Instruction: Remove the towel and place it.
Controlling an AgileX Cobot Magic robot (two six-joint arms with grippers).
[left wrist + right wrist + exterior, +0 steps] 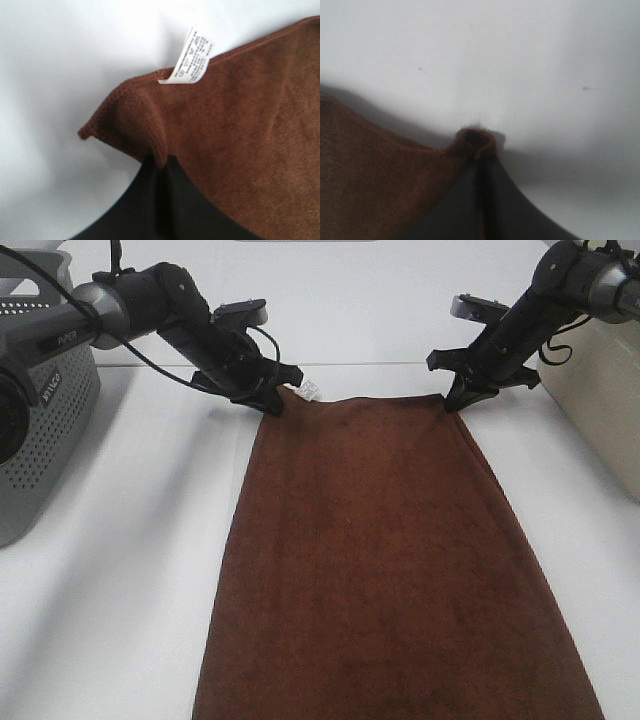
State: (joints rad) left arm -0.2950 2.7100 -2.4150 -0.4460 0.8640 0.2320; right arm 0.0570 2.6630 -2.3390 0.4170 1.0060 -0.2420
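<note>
The dark brown towel (385, 560) lies stretched out flat on the white table, its far edge held up between the two grippers. My left gripper (272, 400) is shut on the towel's far left corner, next to the small white tag (309, 391). The left wrist view shows the tag (192, 57) and the pinched brown corner (145, 120) above the closed black fingers (150, 205). My right gripper (458, 400) is shut on the far right corner. The right wrist view shows the towel (375, 185) and the black fingers (485, 200) closed on a small fold.
A grey perforated basket (45, 430) stands at the left edge of the table. A beige box (605, 400) stands at the right edge. The white table (130, 570) shows bare on both sides of the towel.
</note>
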